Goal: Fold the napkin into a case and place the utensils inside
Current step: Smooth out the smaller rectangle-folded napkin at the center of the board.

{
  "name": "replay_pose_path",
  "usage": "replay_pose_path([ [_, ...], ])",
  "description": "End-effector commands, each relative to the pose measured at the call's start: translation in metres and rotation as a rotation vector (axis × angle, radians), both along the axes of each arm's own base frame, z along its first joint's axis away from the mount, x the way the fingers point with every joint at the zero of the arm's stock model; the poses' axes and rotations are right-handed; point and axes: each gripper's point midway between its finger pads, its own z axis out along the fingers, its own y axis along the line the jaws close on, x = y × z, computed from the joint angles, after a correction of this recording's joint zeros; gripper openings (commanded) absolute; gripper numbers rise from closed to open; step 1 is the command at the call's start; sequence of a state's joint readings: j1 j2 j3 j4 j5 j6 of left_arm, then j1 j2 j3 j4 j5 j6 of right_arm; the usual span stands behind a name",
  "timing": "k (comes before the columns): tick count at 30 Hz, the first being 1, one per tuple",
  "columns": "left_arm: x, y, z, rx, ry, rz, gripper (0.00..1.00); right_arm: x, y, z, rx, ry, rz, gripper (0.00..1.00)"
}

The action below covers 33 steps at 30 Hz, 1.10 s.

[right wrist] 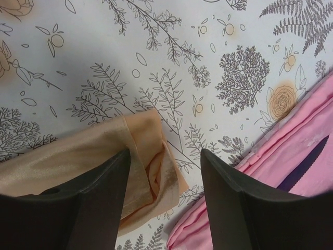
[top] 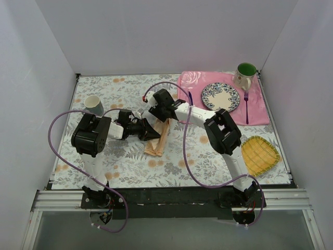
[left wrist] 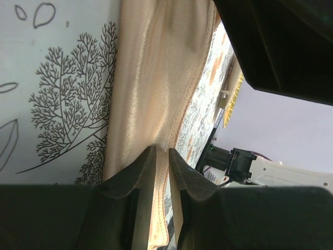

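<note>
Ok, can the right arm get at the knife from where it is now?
Probably yes. The knife lies uncovered on the pink placemat, just beside the right end effector, whose jaws stand open above the napkin.

Lighting: bright, even, diffuse from overhead; soft, short shadows on table (top: 130, 161). Top view sharp throughout. Left wrist view: pale sheen streak down napkin (left wrist: 151, 78); left gripper fingers (left wrist: 130, 182) dark, soft-focus. Right wrist view crisp.
</note>
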<state>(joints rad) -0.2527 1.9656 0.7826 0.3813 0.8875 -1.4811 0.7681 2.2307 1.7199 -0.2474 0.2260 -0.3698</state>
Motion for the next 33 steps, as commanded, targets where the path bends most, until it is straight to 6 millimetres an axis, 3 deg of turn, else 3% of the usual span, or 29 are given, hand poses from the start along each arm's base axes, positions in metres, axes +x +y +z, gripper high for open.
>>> replay_pose_path([
  [1, -0.019, 0.026, -0.061, 0.228, 0.138, 0.095, 0.18, -0.001, -0.002, 0.046, 0.031, -0.046, -0.010, 0.64],
  [7, -0.021, 0.027, -0.062, 0.232, 0.136, 0.097, 0.18, -0.013, -0.010, 0.052, 0.046, -0.006, -0.029, 0.61],
  [17, -0.020, 0.027, -0.061, 0.228, 0.135, 0.097, 0.19, -0.019, -0.021, 0.031, 0.010, 0.033, -0.039, 0.39],
  [23, -0.020, 0.027, -0.061, 0.228, 0.131, 0.095, 0.19, -0.017, -0.018, 0.018, -0.007, 0.048, -0.030, 0.29],
  [29, -0.020, 0.027, -0.062, 0.229, 0.133, 0.094, 0.19, -0.018, -0.007, 0.022, 0.031, 0.068, -0.011, 0.01],
  [33, -0.020, 0.027, -0.062, 0.233, 0.130, 0.094, 0.19, -0.021, 0.000, 0.022, 0.051, 0.097, 0.005, 0.01],
])
